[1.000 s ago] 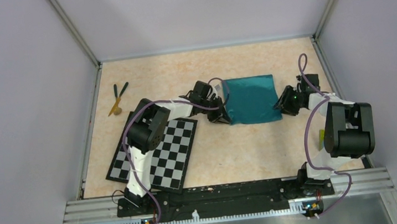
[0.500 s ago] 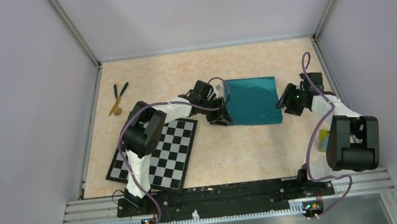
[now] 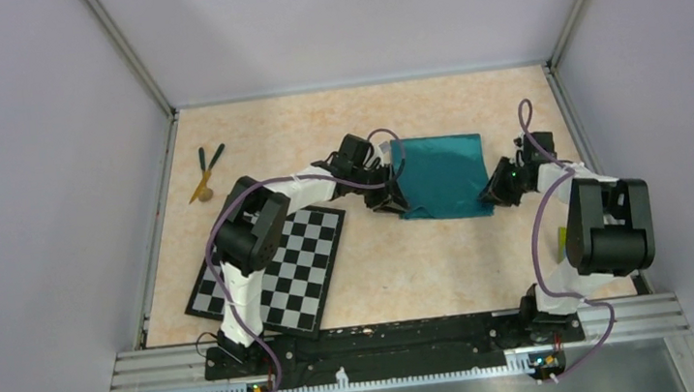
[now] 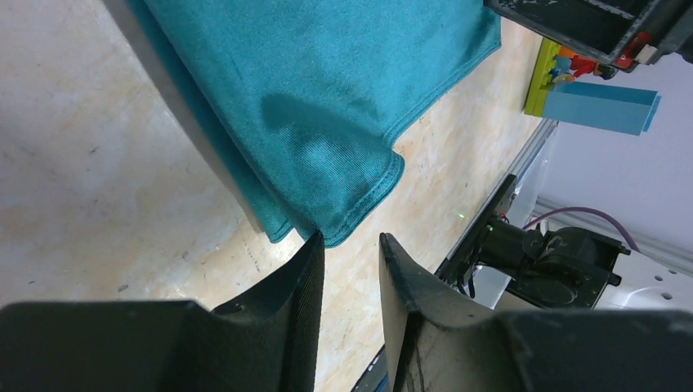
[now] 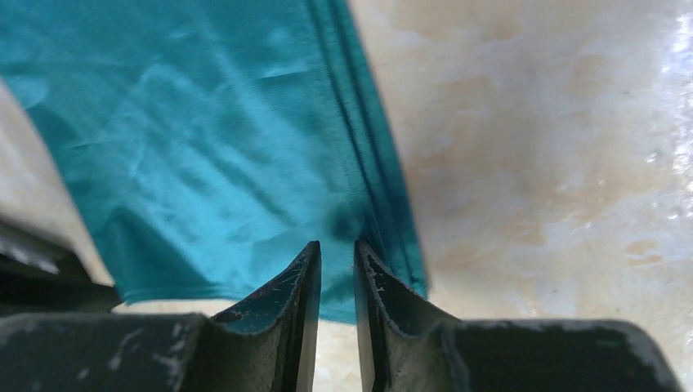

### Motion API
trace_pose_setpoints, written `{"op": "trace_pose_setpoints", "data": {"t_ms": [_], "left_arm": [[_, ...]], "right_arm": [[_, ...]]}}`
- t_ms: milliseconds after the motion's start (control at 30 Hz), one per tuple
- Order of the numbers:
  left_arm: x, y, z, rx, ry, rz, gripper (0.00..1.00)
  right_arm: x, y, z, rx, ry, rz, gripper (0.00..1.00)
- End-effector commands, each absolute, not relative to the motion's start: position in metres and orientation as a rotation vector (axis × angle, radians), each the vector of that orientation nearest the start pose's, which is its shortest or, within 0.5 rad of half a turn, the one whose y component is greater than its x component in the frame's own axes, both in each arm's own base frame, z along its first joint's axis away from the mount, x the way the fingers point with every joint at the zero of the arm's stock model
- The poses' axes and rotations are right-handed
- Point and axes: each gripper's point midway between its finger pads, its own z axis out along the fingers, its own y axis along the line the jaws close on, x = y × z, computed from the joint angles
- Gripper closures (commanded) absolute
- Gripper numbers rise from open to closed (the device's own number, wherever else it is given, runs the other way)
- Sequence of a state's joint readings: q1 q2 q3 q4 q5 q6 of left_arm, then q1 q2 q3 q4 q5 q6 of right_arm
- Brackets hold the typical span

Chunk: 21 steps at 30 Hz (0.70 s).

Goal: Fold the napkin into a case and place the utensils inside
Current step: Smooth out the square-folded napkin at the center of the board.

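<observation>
Because the napkin [image 3: 440, 176] must be folded into a case, both arms stand at its near edge, one at each corner, toward the far middle of the counter [image 3: 409, 267]. The left fingers [image 4: 298, 278] are slightly apart and hold nothing; the near-left corner only touches one tip. The right fingers [image 5: 298, 286] are almost together over the near-right edge, but whether they pinch the cloth cannot be told. The utensils [image 3: 206, 172] lie far left, close together.
</observation>
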<state>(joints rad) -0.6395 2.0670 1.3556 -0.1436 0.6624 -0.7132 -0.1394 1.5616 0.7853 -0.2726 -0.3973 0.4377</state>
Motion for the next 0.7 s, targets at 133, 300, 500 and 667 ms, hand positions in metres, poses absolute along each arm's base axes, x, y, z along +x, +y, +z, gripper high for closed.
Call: {"op": "trace_pose_setpoints", "data": {"t_ms": [133, 300, 500, 667], "left_arm": [[0.315, -0.39, 0.089, 0.281, 2.601, -1.311, 0.61], [0.312, -0.389, 0.099, 0.279, 2.582, -1.326, 0.57], [0.316, -0.411, 0.108, 0.268, 2.518, -1.491, 0.75], [0.32, -0.42, 0.09, 0.267, 2.518, -1.521, 0.86]], "right_arm": [[0.344, 0.008, 0.016, 0.653, 2.545, 0.369, 0.76], [0.354, 0.033, 0.068, 0.497, 2.436, 0.416, 0.58], [0.375, 0.125, 0.123, 0.307, 2.275, 0.943, 0.37], [0.394, 0.188, 0.127, 0.228, 2.22, 1.347, 0.39]]}}
